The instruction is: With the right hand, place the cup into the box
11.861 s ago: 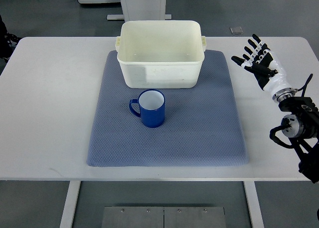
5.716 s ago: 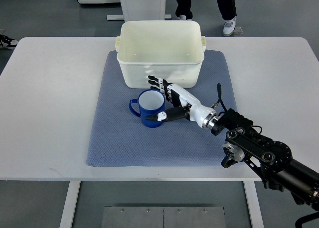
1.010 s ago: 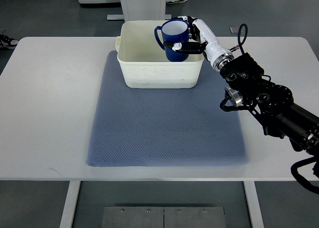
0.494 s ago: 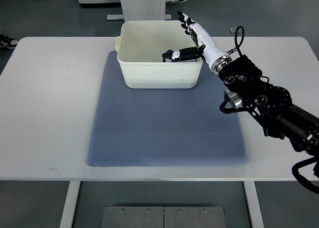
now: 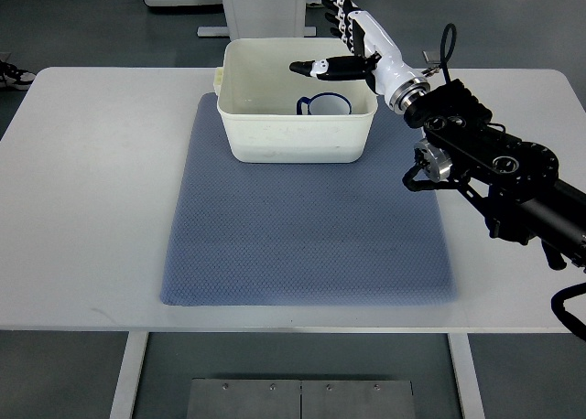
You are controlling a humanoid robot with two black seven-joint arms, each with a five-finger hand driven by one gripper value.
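Note:
The blue cup [image 5: 323,105] with a white inside stands upright inside the cream plastic box [image 5: 295,143], near its front right corner; only its rim and handle show above the wall. My right hand [image 5: 341,42] hovers above the box's right side, fingers spread and holding nothing. Its thumb points left over the cup and its other fingers reach past the box's far rim. The right arm runs in from the right edge across the table. No left arm is visible.
The box sits at the far end of a blue-grey mat [image 5: 307,227] on the white table [image 5: 92,190]. A white machine base [image 5: 261,7] stands beyond the table. A small grey block [image 5: 433,56] lies at the far table edge.
The cup was held over the box earlier, then released inside it. Since half a second ago my right hand has risen clear of the box, leaving the cup standing.

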